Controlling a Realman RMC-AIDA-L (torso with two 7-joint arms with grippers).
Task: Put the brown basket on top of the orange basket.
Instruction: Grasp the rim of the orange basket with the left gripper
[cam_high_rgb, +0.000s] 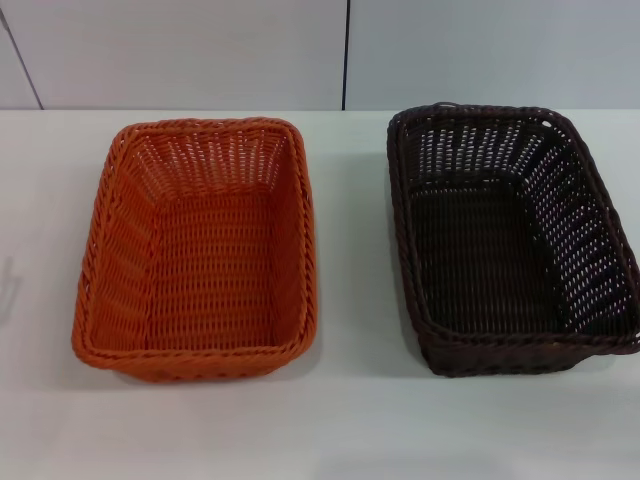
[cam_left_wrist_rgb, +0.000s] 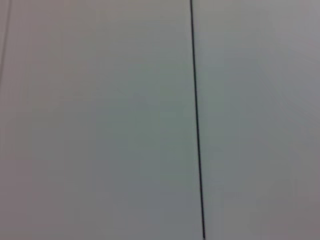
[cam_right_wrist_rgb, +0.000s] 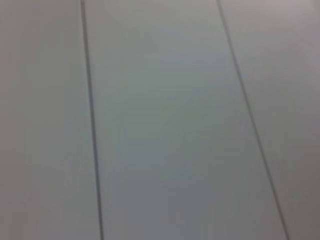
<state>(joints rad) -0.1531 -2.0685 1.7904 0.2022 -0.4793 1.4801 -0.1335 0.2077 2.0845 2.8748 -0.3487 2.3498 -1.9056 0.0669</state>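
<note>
The orange basket (cam_high_rgb: 200, 250) sits on the white table (cam_high_rgb: 350, 420) at the left in the head view, empty and upright. The brown basket (cam_high_rgb: 510, 235) sits beside it at the right, also empty and upright, with a gap of bare table between them. Neither gripper shows in the head view. Both wrist views show only a plain pale panelled surface with thin dark seams, and no fingers or baskets.
A pale wall (cam_high_rgb: 200, 50) with a dark vertical seam stands behind the table's far edge. The brown basket's right side reaches the right edge of the head view. Bare table lies in front of both baskets.
</note>
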